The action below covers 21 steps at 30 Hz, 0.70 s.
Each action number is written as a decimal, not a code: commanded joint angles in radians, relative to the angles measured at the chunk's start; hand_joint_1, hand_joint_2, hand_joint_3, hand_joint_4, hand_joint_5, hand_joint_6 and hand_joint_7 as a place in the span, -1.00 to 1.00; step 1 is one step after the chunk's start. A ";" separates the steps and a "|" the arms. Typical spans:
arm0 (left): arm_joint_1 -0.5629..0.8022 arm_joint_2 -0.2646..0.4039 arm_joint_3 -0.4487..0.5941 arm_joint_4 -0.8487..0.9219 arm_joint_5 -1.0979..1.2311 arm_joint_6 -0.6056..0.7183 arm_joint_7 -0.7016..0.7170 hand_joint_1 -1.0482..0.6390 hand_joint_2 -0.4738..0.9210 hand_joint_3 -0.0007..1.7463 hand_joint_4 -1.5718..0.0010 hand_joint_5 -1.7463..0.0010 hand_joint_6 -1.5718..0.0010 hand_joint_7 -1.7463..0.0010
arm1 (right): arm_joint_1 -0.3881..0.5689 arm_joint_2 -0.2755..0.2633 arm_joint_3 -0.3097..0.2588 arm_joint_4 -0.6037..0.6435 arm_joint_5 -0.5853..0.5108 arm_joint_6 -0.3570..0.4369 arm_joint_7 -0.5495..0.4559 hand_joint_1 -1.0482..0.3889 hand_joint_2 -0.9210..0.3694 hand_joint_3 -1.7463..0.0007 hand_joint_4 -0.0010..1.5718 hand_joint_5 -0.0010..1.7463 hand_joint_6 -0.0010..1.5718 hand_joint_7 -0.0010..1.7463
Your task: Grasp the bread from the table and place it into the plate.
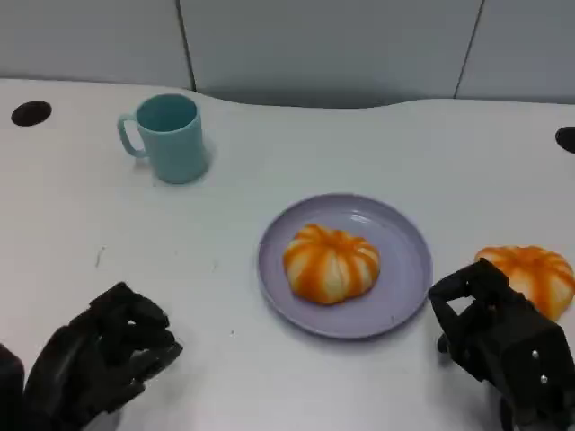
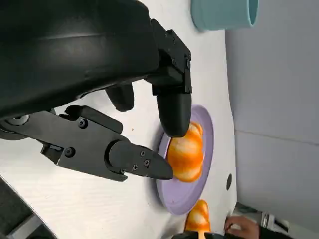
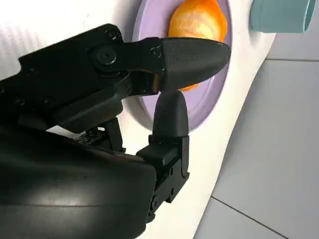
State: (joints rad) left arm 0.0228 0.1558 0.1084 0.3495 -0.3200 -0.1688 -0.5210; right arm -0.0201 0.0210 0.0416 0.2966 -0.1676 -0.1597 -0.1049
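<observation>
One orange-and-white pumpkin-shaped bread (image 1: 331, 262) lies in the middle of the purple plate (image 1: 404, 269). A second bread of the same kind (image 1: 535, 274) sits on the white table just right of the plate. My right hand (image 1: 503, 346) rests on the table directly in front of that second bread, fingers apart and holding nothing. The right wrist view looks past its fingers (image 3: 192, 57) at the plate (image 3: 149, 20) and the bread on it (image 3: 197, 17). My left hand (image 1: 99, 359) is at the near left, empty, its fingers (image 2: 172, 109) spread toward the plate (image 2: 187, 201).
A teal mug (image 1: 171, 136) stands at the back left. Dark round holes mark the table at the far left (image 1: 31, 112) and far right (image 1: 566, 137). A grey wall runs behind the table. A person's hand (image 2: 239, 226) shows beyond the second bread (image 2: 198, 219).
</observation>
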 commanded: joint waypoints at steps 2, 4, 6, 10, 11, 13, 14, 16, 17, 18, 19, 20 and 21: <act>0.021 -0.005 0.016 0.020 0.012 -0.024 0.004 -0.15 1.00 -0.90 0.24 -1.00 0.47 -1.00 | 0.002 -0.024 -0.012 0.002 0.011 -0.006 0.005 0.07 -1.00 0.49 -0.22 1.00 -0.50 0.87; 0.020 -0.005 0.015 0.034 0.020 -0.035 0.001 -0.13 1.00 -0.88 0.27 -1.00 0.49 -1.00 | 0.001 -0.024 -0.014 0.003 0.010 -0.004 0.003 0.07 -1.00 0.49 -0.22 1.00 -0.50 0.87; 0.014 -0.005 0.015 0.048 0.027 -0.036 0.004 -0.15 1.00 -0.87 0.29 -1.00 0.50 -1.00 | -0.002 -0.024 -0.018 0.007 0.019 -0.006 0.008 0.07 -1.00 0.49 -0.22 1.00 -0.50 0.86; 0.002 -0.008 0.017 0.069 0.028 -0.042 0.006 -0.16 1.00 -0.87 0.31 -1.00 0.51 -1.00 | -0.009 -0.032 -0.022 0.028 0.012 -0.032 0.007 0.06 -1.00 0.49 -0.22 1.00 -0.50 0.86; 0.000 -0.008 0.017 0.071 0.030 -0.042 0.009 -0.16 1.00 -0.87 0.31 -1.00 0.51 -1.00 | -0.011 -0.035 -0.021 0.034 0.006 -0.041 0.004 0.06 -1.00 0.49 -0.20 1.00 -0.51 0.85; -0.005 -0.010 0.015 0.079 0.040 -0.053 0.018 -0.16 1.00 -0.87 0.30 -1.00 0.52 -1.00 | -0.016 -0.041 -0.026 0.049 0.009 -0.057 0.006 0.05 -1.00 0.49 -0.19 1.00 -0.51 0.84; -0.008 -0.012 0.015 0.081 0.044 -0.054 0.024 -0.16 1.00 -0.87 0.30 -1.00 0.52 -1.00 | -0.019 -0.041 -0.030 0.055 0.017 -0.062 0.009 0.06 -1.00 0.48 -0.19 1.00 -0.52 0.83; -0.012 -0.014 0.015 0.084 0.049 -0.054 0.030 -0.17 1.00 -0.87 0.30 -1.00 0.52 -1.00 | -0.022 -0.040 -0.035 0.062 0.026 -0.068 0.011 0.08 -1.00 0.48 -0.19 1.00 -0.51 0.83; -0.012 -0.015 0.015 0.084 0.050 -0.054 0.031 -0.17 1.00 -0.87 0.30 -1.00 0.52 -1.00 | -0.023 -0.040 -0.036 0.064 0.027 -0.071 0.011 0.09 -1.00 0.48 -0.19 1.00 -0.51 0.83; -0.016 -0.018 0.015 0.089 0.051 -0.058 0.031 -0.16 1.00 -0.87 0.30 -1.00 0.52 -1.00 | -0.027 -0.039 -0.043 0.078 0.038 -0.085 0.015 0.10 -1.00 0.48 -0.18 1.00 -0.50 0.84; -0.018 -0.020 0.016 0.092 0.053 -0.061 0.030 -0.16 1.00 -0.88 0.29 -1.00 0.51 -1.00 | -0.031 -0.039 -0.047 0.090 0.046 -0.096 0.018 0.11 -1.00 0.48 -0.16 1.00 -0.49 0.85; -0.023 -0.023 0.016 0.102 0.060 -0.073 0.035 -0.15 1.00 -0.88 0.28 -1.00 0.51 -1.00 | -0.036 -0.042 -0.051 0.103 0.052 -0.105 0.018 0.12 -1.00 0.48 -0.15 1.00 -0.48 0.85; -0.027 -0.025 0.017 0.111 0.065 -0.084 0.038 -0.15 1.00 -0.87 0.26 -1.00 0.51 -1.00 | -0.041 -0.044 -0.054 0.115 0.055 -0.116 0.016 0.12 -1.00 0.48 -0.15 1.00 -0.47 0.86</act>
State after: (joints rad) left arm 0.0088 0.1270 0.1155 0.4360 -0.2709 -0.2172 -0.5022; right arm -0.0433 -0.0058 0.0112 0.3821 -0.1354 -0.2422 -0.0894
